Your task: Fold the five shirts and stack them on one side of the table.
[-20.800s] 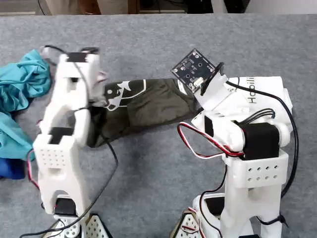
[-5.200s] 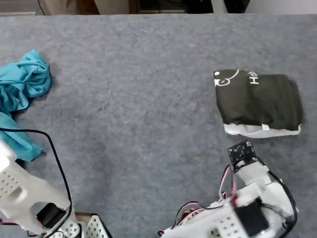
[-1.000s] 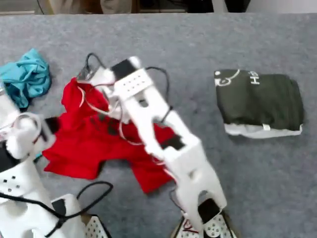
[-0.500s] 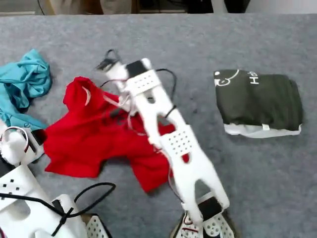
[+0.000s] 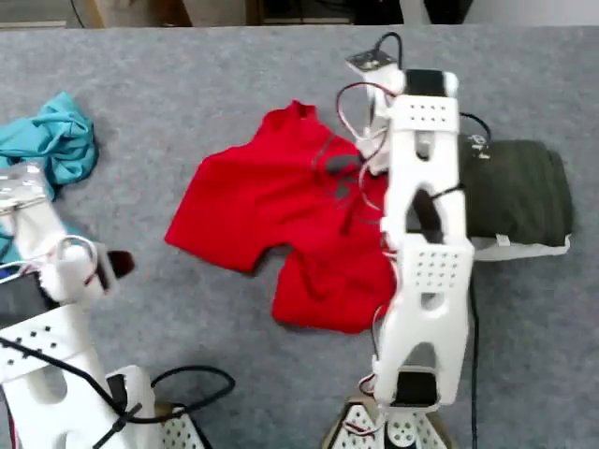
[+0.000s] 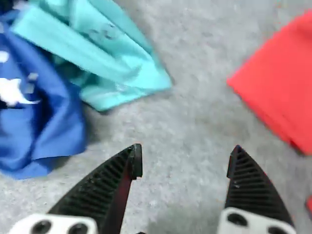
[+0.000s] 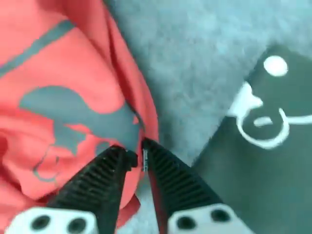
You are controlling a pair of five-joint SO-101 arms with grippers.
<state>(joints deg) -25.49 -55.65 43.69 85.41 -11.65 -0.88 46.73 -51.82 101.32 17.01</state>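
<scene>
The right gripper (image 7: 138, 148), clenched on a fold of the red shirt (image 5: 290, 224), has dragged it across toward the folded dark shirt (image 5: 519, 192), and the red cloth now lies just beside it. The left gripper (image 6: 185, 158) hangs spread wide, well apart from the dark shirt, near the teal shirt (image 5: 56, 140) and the blue shirt (image 6: 34, 122).

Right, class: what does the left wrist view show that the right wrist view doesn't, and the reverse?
Left wrist view's own: teal shirt, blue shirt, open left hand. Right wrist view's own: folded dark shirt, right hand shut on the red shirt. Shared: red shirt, grey table cover.
</scene>
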